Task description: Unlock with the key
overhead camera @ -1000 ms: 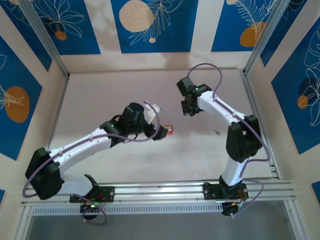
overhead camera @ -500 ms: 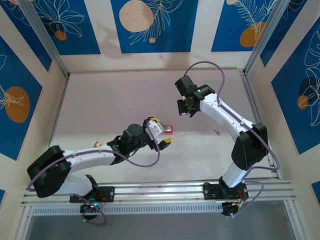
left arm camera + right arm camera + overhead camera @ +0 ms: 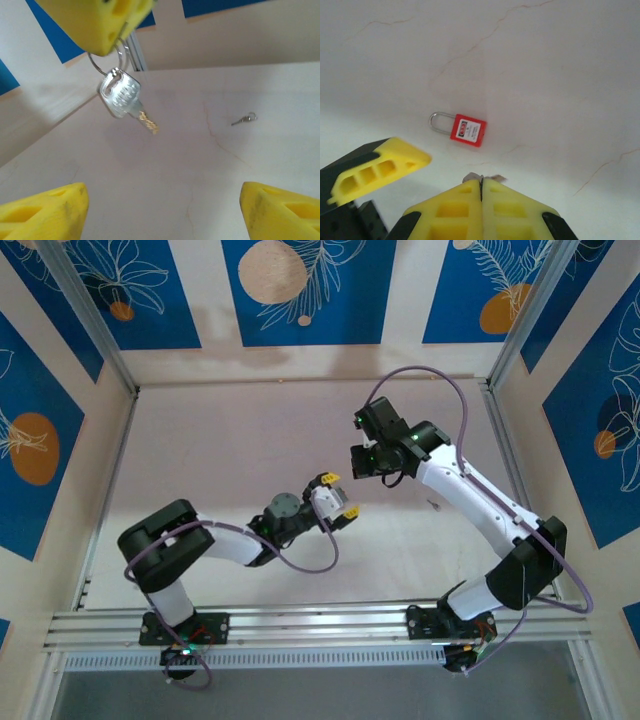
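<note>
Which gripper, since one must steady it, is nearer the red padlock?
Left. The left gripper sits by the shackle end of the padlock; the right gripper hangs higher, holding the key.

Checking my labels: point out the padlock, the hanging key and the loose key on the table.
padlock (image 3: 468, 131), right wrist view, red body.
hanging key (image 3: 120, 95), left wrist view, silver head.
loose key (image 3: 244, 119), left wrist view, its middle.

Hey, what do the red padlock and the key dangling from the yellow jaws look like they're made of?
The padlock: the body looks like matte red plastic or paint, with no glare; its shackle is shiny silver metal. The key: a polished silvery head with bright reflections and a brass-coloured toothed blade; likely all metal.
</note>
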